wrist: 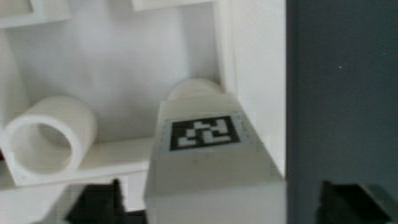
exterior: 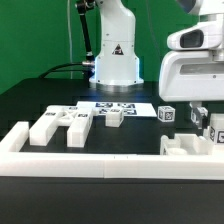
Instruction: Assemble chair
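The chair lies as loose white block pieces. In the wrist view a tagged white piece (wrist: 214,135) stands between the two dark fingers of my gripper (wrist: 222,205). One finger (wrist: 98,200) is close against it; a strip of dark table shows between the piece and the other finger, so the gripper is open astride it. Beside it lie a round white peg-like part (wrist: 54,135) and a wider white panel (wrist: 107,50). In the exterior view my gripper (exterior: 203,120) hangs low at the right over a white chair piece (exterior: 185,148). A tagged cube (exterior: 168,113) sits just to its left.
More white chair pieces (exterior: 60,125) and a small tagged block (exterior: 112,116) lie at the exterior view's left and middle. The marker board (exterior: 118,104) lies flat behind them, before the robot base (exterior: 115,60). A long white border rail (exterior: 90,160) runs along the front edge.
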### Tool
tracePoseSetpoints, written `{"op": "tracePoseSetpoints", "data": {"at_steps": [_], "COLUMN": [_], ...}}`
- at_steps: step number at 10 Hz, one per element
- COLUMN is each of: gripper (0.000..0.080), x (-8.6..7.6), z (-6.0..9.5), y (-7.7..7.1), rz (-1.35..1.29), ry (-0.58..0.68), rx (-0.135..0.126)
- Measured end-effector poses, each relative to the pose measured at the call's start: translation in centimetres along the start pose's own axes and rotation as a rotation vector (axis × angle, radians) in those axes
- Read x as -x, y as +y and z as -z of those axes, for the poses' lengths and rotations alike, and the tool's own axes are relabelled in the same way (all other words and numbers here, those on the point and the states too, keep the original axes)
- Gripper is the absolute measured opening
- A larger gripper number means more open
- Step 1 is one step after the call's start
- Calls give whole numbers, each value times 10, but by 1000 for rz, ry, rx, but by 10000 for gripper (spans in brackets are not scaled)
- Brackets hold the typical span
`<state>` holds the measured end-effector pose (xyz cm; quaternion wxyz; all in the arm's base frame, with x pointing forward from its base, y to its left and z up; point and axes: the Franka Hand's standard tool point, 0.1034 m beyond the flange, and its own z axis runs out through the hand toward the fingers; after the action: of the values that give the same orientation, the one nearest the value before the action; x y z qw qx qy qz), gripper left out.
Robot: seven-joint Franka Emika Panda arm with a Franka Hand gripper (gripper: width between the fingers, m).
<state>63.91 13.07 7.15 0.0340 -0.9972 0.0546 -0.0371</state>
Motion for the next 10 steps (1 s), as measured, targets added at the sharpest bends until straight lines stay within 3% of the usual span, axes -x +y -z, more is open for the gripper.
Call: {"op": "tracePoseSetpoints", "data": {"at_steps": [1, 2, 5, 10], "gripper": [357, 292, 292, 292], "x": [0, 0, 0, -1], "z": [0, -1, -1, 0], "y": [2, 3, 4, 7], "rz": [-1, -14, -64, -600], "ry": [0, 0, -1, -1], "rx": [3, 3, 2, -1]}}
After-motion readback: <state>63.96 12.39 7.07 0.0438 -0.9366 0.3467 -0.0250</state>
